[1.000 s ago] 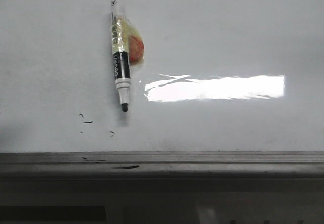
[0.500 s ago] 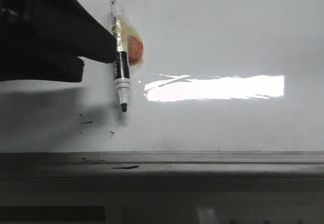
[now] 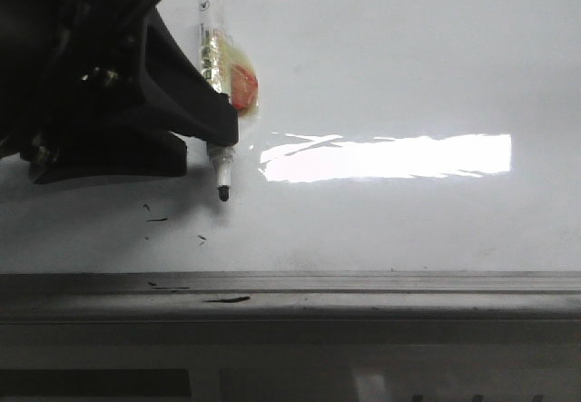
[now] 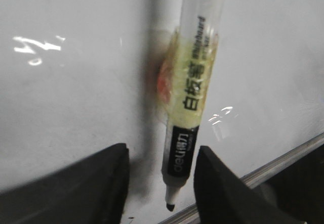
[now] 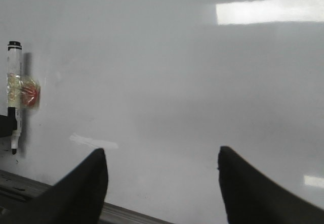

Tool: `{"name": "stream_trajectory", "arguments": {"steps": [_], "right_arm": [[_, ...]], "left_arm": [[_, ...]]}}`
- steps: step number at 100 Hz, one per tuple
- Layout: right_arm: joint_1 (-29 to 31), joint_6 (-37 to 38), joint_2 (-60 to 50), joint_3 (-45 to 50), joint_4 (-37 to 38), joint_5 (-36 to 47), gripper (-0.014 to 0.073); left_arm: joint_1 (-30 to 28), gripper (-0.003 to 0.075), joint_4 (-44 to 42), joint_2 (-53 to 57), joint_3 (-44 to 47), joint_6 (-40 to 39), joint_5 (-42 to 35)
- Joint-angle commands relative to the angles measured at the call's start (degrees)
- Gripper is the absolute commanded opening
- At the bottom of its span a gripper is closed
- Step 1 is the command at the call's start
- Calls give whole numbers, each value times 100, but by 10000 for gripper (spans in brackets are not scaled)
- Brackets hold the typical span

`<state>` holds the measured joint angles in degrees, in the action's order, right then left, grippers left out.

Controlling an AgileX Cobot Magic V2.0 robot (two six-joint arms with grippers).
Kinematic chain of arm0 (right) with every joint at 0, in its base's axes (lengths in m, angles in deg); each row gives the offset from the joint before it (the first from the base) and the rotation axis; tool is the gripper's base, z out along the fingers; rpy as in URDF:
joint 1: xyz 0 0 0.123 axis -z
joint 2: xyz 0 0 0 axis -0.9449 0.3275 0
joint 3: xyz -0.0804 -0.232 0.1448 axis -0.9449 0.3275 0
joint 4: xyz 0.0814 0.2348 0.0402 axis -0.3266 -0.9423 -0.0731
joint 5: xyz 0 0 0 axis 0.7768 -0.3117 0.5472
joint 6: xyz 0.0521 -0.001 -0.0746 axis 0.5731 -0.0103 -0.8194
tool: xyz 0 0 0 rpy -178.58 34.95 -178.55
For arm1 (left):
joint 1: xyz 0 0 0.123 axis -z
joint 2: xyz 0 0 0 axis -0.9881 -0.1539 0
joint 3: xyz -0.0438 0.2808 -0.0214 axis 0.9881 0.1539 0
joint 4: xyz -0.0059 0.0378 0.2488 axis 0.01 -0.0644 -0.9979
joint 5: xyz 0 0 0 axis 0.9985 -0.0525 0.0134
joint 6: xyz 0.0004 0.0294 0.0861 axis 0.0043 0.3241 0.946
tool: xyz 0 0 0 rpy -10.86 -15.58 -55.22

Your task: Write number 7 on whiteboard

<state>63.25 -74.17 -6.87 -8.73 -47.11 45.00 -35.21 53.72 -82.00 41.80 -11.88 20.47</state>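
Note:
The whiteboard (image 3: 408,57) fills the front view, and no number 7 shows on it. A whiteboard marker (image 3: 208,21) is stuck to it with yellowish tape over a red blob (image 3: 244,90), its uncapped black tip pointing down at the ledge. My left gripper (image 3: 204,143) is open. In the left wrist view its two black fingers stand on either side of the marker (image 4: 192,82) at the black lower barrel, not touching it. My right gripper (image 5: 162,153) is open over bare board with nothing between its fingers, and the marker (image 5: 13,97) is far off to its side.
A grey metal ledge (image 3: 363,293) runs along the board's lower edge, with a black streak (image 3: 225,300) on it. Small black smudges (image 3: 154,219) lie below the marker's tip. A bright rectangular glare (image 3: 390,157) sits right of the marker.
My left gripper came in from the left and moved right and down. It now covers the marker's black lower barrel in the front view. The marker has not moved.

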Motion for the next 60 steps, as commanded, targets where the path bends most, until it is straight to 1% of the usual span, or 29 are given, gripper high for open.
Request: {"name": "stream_trajectory", "arguments": {"steps": [1, 4, 6, 12, 21, 26, 29, 30, 31, 33, 34, 35, 38, 43, 47, 50, 60], "right_arm": [[7, -66, 122, -181, -9, 460, 426], [7, -66, 122, -181, -9, 460, 426], [7, -66, 122, -181, -9, 460, 426], [-8, -66, 122, -181, -23, 460, 426], [-102, -307, 122, -191, -150, 460, 426], [-194, -769, 122, -191, -458, 434, 426], [-253, -1223, 122, -191, -727, 373, 426], [-284, -1415, 122, -191, -959, 342, 426], [-300, -1513, 122, -191, -959, 342, 426], [-349, -1710, 135, -191, -1198, 278, 426], [-382, -2000, 135, -191, -1369, 228, 426], [-400, -2000, 135, -191, -1455, 202, 426], [-468, -2439, 165, -191, -1786, 95, 426], [-585, -2939, 240, -191, -2317, -141, 426], [-680, -3192, 338, -191, -2677, -273, 426], [-738, -3406, 414, -191, -2891, -366, 426], [-909, -3829, 689, -191, -3564, -368, 426]], "left_arm": [[-8, 174, 122, -98, -100, -4, -431], [-8, 127, 134, -107, -100, -4, -431], [-8, 76, 134, -107, -100, -4, -431], [-8, -22, 111, -54, -100, -4, -379], [-8, -20, -215, 80, -100, 138, -85], [0, -20, -549, 189, -100, 401, 192], [0, -20, -695, 257, -100, 674, 371], [0, -20, -723, 276, -100, 738, 468], [0, -20, -776, 313, -100, 877, 515], [0, -20, -826, 366, -100, 1026, 660], [0, -20, -827, 386, -100, 1183, 707], [0, -20, -839, 422, -100, 1263, 804], [0, -20, -838, 492, -100, 1697, 990], [0, -20, -773, 614, -88, 2294, 1267], [0, -20, -701, 696, -80, 2716, 1479], [0, -20, -595, 741, -80, 3182, 1619], [0, -20, -73, 807, -80, 4476, 2054]]}}
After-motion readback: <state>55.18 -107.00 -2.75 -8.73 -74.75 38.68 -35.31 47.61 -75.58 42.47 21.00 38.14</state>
